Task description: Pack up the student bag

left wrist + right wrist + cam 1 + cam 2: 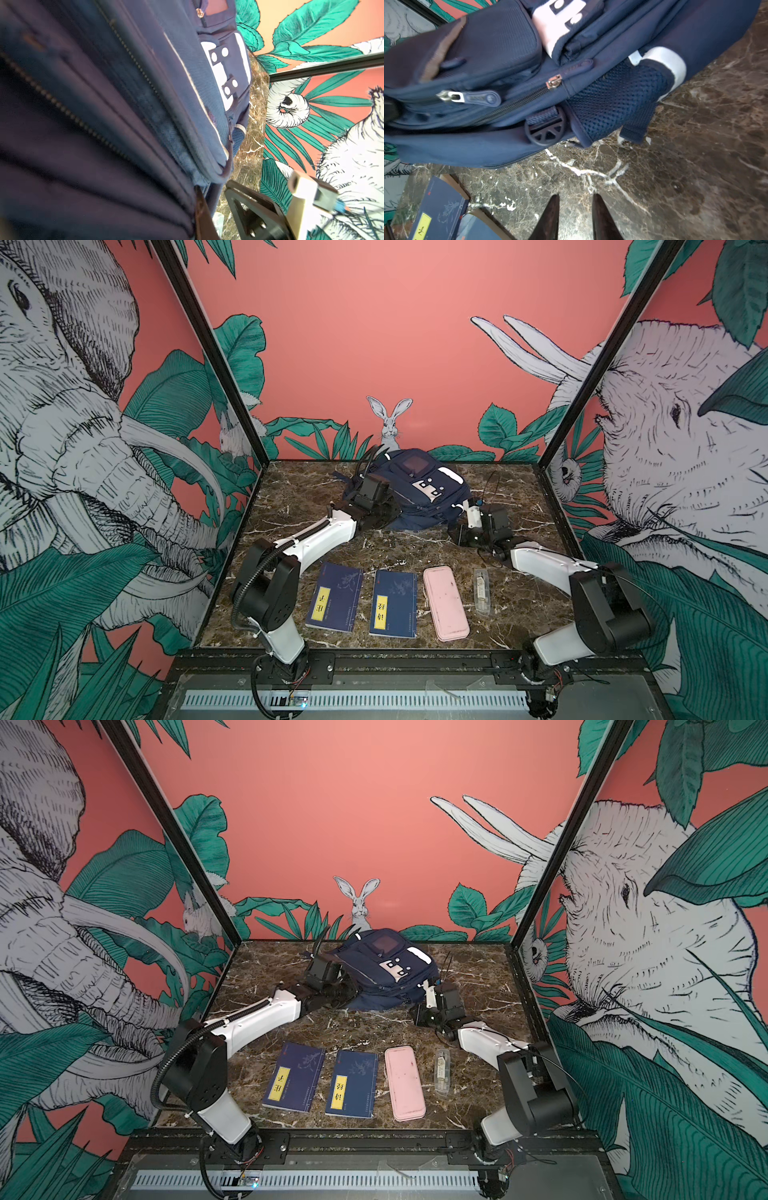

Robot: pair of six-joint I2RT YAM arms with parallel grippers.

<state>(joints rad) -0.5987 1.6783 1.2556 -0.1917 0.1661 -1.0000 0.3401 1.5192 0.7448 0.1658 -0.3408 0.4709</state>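
Where the marble table came closest to me, four things lay in a row across it: a navy book with a yellow label, a second navy book just beside it, then a pink pencil case, and last a small clear case. None of them touched its neighbour.

Beyond that row both arms reached toward the back. The right gripper hung low over bare marble, its two dark fingers parted by a narrow gap with nothing between them. It pointed at the near right corner of the student bag but stood apart from it; I could not tell whether its tips touched the stone. Facing it on the bag's side were a mesh pocket, a round black buckle and a silver zip slider with a navy pull.

The left gripper was pushed against the bag's near left edge. Its jaws were closed, and in the left wrist view navy fabric ran right up to its dark finger, so it looked clamped on a fold of the bag.

The bag itself lay at the back middle of the table, front pocket upward, just before the painted wall in both top views.
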